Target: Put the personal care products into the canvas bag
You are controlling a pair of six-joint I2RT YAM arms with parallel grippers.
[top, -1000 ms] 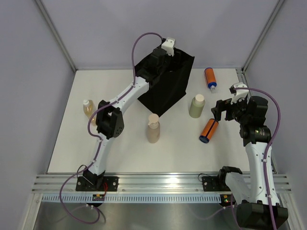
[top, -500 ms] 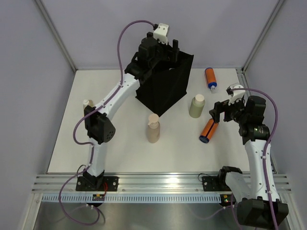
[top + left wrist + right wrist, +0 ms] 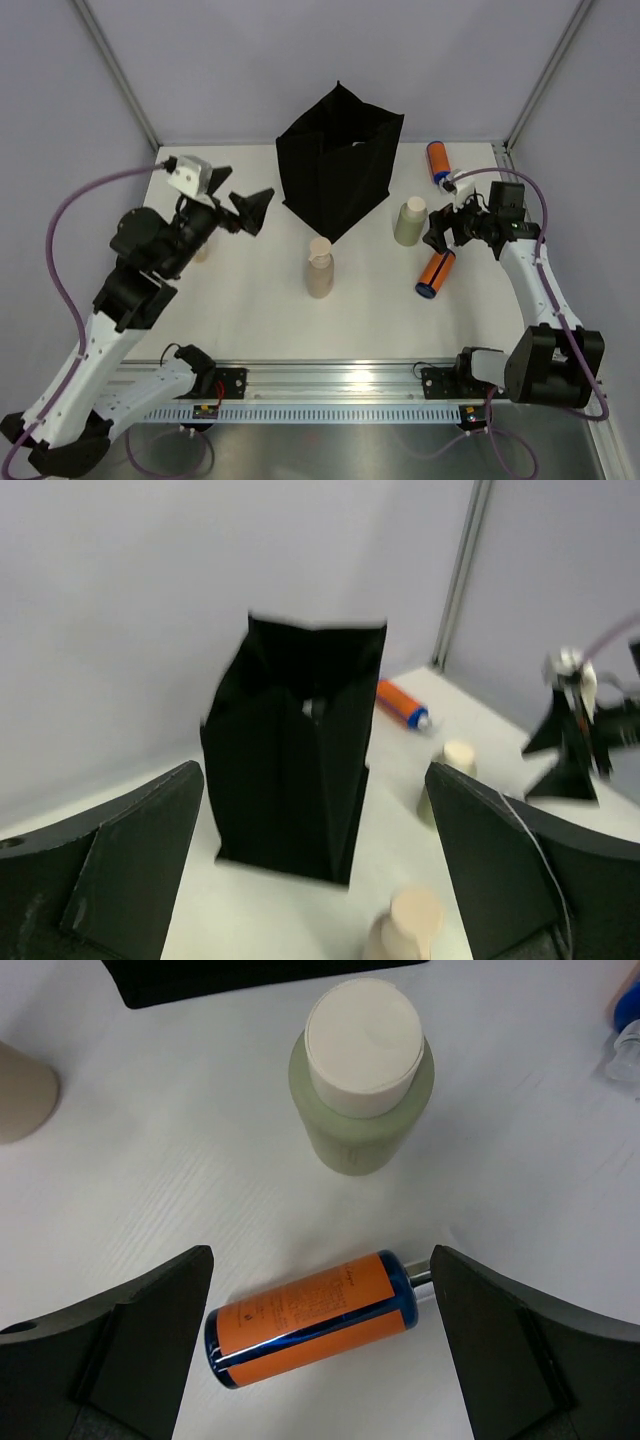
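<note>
Right wrist view: right gripper [image 3: 320, 1260], jaws wide, hangs above the lying orange cylinder [image 3: 305, 1318]; straddling its middle squarely looks wisest.

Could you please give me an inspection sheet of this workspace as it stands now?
Surface: white table, no spills seen.
Job's things: canvas bag upright; tan bottle and olive-green bottle standing outside it; near orange cylinder lying on its side; far orange cylinder lying to the right of the bag.
Clutter: nothing seen.
Grippers: left gripper jaws open, empty, left of the bag; right gripper jaws open, empty, over the near orange cylinder.
Cables: purple cables loop off both arms.
Surroundings: grey walls; metal rail along the near edge.
</note>
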